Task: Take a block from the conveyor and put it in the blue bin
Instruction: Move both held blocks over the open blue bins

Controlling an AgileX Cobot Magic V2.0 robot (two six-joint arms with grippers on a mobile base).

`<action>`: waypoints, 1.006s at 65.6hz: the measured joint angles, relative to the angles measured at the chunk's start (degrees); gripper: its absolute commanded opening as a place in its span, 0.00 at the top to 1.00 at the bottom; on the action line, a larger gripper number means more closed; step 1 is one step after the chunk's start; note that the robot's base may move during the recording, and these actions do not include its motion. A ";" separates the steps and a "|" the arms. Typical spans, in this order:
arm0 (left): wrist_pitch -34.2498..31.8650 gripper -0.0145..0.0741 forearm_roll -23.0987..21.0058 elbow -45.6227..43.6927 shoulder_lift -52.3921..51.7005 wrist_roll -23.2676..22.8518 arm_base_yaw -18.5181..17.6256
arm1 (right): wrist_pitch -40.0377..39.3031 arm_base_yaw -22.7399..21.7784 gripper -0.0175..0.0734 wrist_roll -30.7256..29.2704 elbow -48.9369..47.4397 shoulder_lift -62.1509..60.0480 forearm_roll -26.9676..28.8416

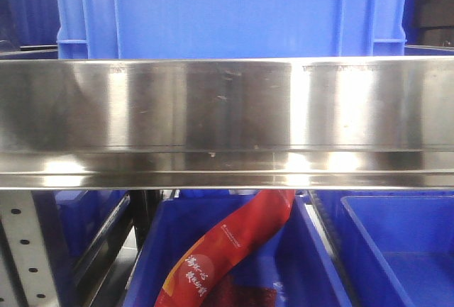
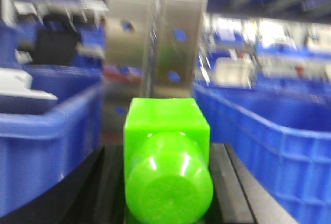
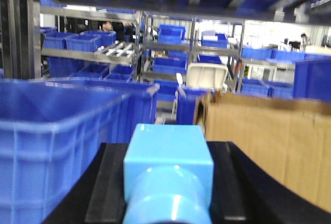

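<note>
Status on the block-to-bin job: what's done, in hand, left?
Done: no block picked up yet. In hand: nothing, both grippers are empty; a blue bin stands close by the right gripper. Left: the block isn't in a bin yet, so it needs grabbing, placing and releasing. The conveyor isn't in view.
</note>
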 measured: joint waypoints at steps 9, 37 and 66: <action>1.07 0.96 0.00 -4.57 5.31 0.03 -5.19 | 0.17 2.11 0.98 0.00 -4.82 4.37 -0.15; -1.66 0.96 3.23 -20.92 31.44 0.12 -24.06 | -1.75 17.25 0.98 0.00 -19.88 27.69 -0.39; -7.65 0.79 3.36 -39.18 57.53 0.12 -31.12 | -7.15 24.07 0.92 0.00 -32.62 49.63 0.14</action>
